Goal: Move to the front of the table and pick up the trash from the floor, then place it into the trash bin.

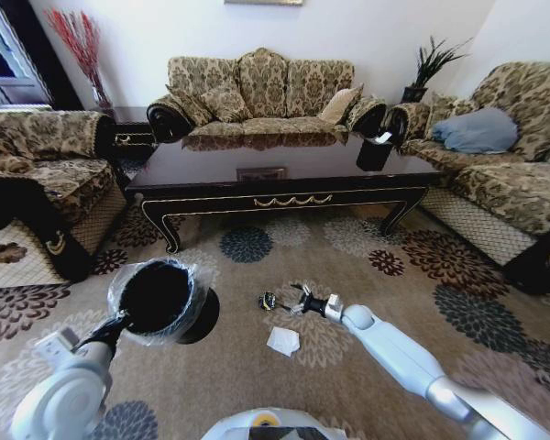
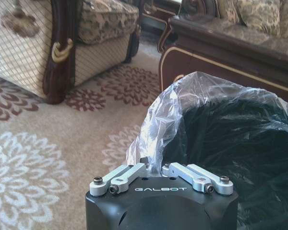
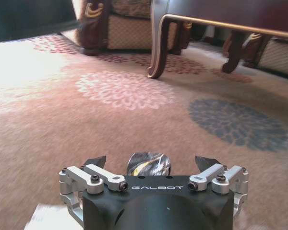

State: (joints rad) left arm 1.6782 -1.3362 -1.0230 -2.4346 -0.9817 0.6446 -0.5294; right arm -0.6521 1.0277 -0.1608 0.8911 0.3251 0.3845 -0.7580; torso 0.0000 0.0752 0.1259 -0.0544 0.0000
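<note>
The trash bin [image 1: 158,298], black with a crinkly clear bag round its rim, hangs above the floor [image 1: 412,302]. My left gripper [image 2: 153,168] is shut on the rim nearest it, at the bin's lower left in the head view [image 1: 121,321]. My right gripper [image 3: 151,165] is above the carpet and open. A tiny dark wrapper [image 3: 149,164] lies in line with the gap between its fingers. In the head view that wrapper [image 1: 268,300] sits just beyond the right gripper [image 1: 299,301]. A crumpled white paper [image 1: 282,341] lies nearer me. The table [image 1: 284,174] stands behind.
Patterned sofas flank the carpet on the left [image 1: 37,192] and the right [image 1: 504,174], with a third [image 1: 257,92] behind the table. A black box with white tissue [image 1: 374,151] sits on the table's right end. The table's curved leg [image 3: 158,48] rises ahead of the right gripper.
</note>
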